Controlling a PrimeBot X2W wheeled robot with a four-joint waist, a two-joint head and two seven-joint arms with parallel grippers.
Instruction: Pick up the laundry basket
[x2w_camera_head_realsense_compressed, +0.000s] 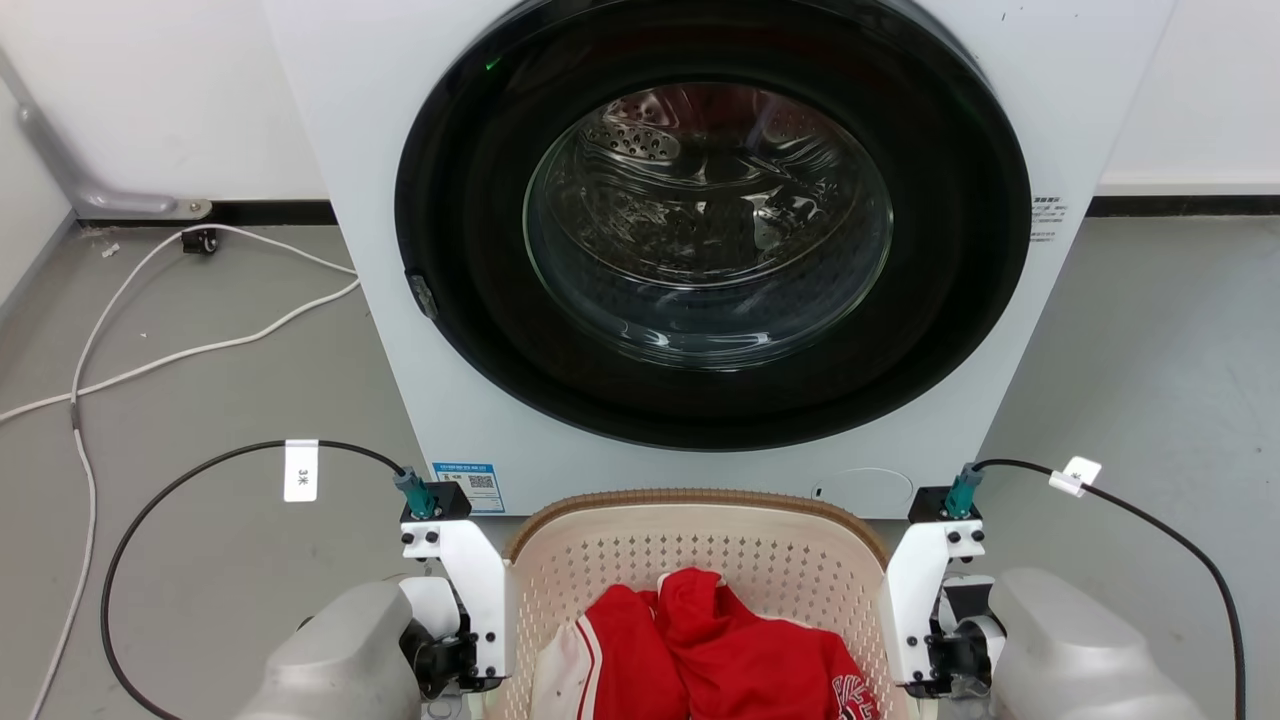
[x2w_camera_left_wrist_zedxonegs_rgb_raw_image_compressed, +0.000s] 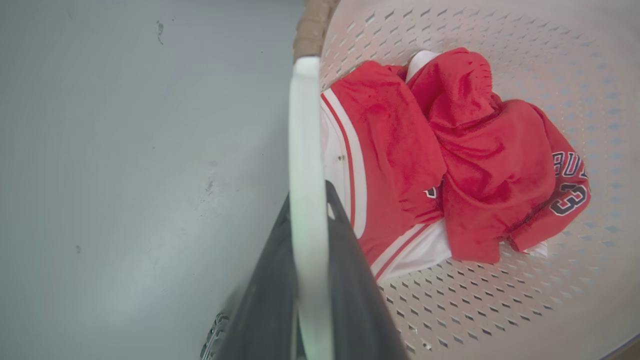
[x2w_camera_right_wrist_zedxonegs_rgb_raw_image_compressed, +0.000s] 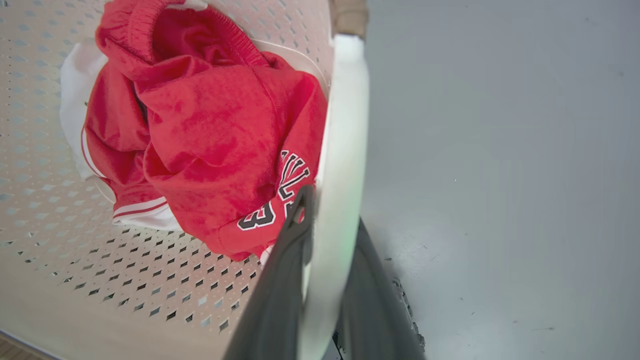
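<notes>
Before the washer, laundry basket opens upward.

The left gripper and right gripper each pinched a white side handle of the laundry basket between dark fingers, pale forearms low at either side.

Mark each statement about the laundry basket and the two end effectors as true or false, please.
1. The laundry basket is empty. False: red and white clothing lies in it.
2. The left end effector has one finger on each side of a white handle. True.
3. The right end effector grips the clothing. False: it straddles the other white handle.
4. The basket stands before the washing machine. True.
</notes>
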